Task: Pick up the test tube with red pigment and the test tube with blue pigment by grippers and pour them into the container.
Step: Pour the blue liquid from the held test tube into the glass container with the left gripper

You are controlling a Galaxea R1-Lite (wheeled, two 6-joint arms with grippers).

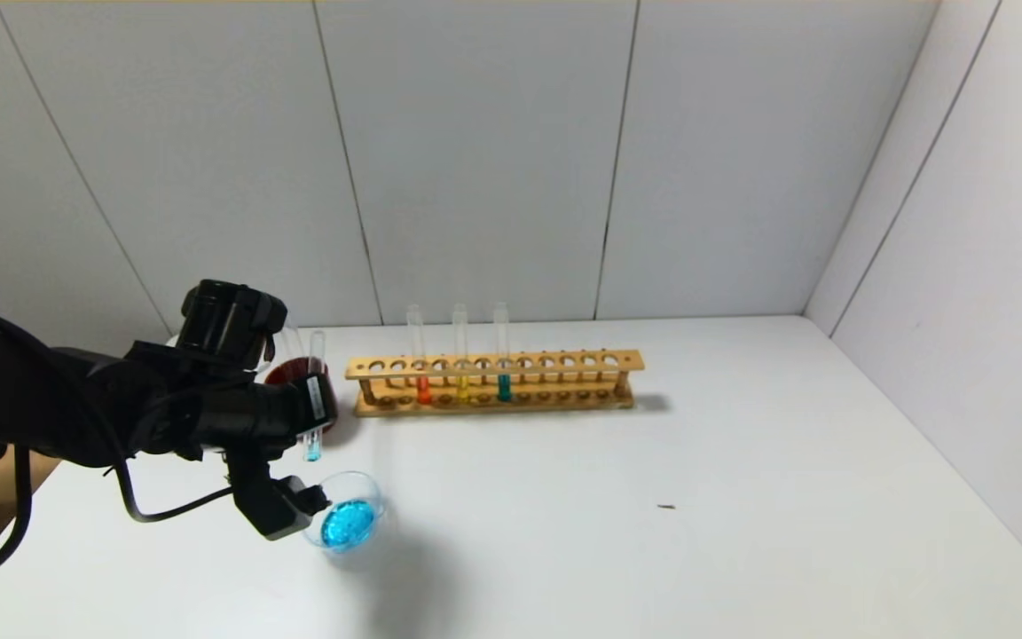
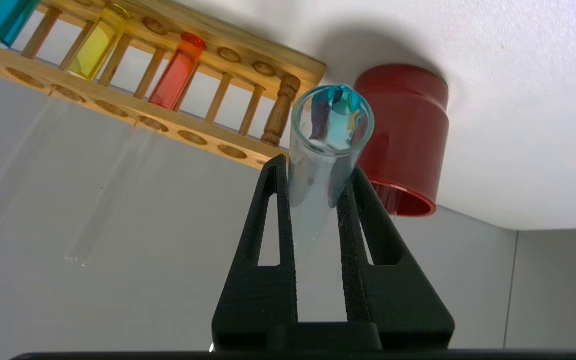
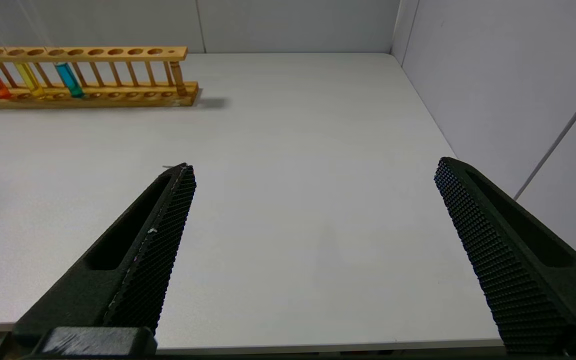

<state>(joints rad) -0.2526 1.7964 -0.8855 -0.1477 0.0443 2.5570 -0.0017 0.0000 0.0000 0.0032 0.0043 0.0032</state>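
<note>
The left gripper [image 1: 309,417] is near the left edge of the counter [image 1: 653,497], and its fingers [image 2: 280,200] are clamped on the test tube with blue pigment [image 1: 315,399]. In the head view the tube stands almost upright, mouth up, with only a little blue liquid remaining in its bottom end. It hangs above the counter between the dark red cup [image 1: 302,390] and the container [image 1: 347,513], just behind the container.

The container, close to the front left part of the counter, already holds a pool of blue liquid, so I judge that the blue pour is mostly or fully done.

The test tube with red pigment [image 1: 421,368] is in the wooden rack [image 1: 493,382] near the back edge, beside the yellow tube [image 1: 461,364] and the teal-green tube [image 1: 503,359]. No red liquid is visible in the container, so the red half of the task seems not yet started.

The right gripper [image 3: 313,220] is parked over the right side of the counter, with its fingers wide apart and holding nothing.

What is left, in my judgement: to put away the blue tube, then to take the red tube and pour it.
</note>
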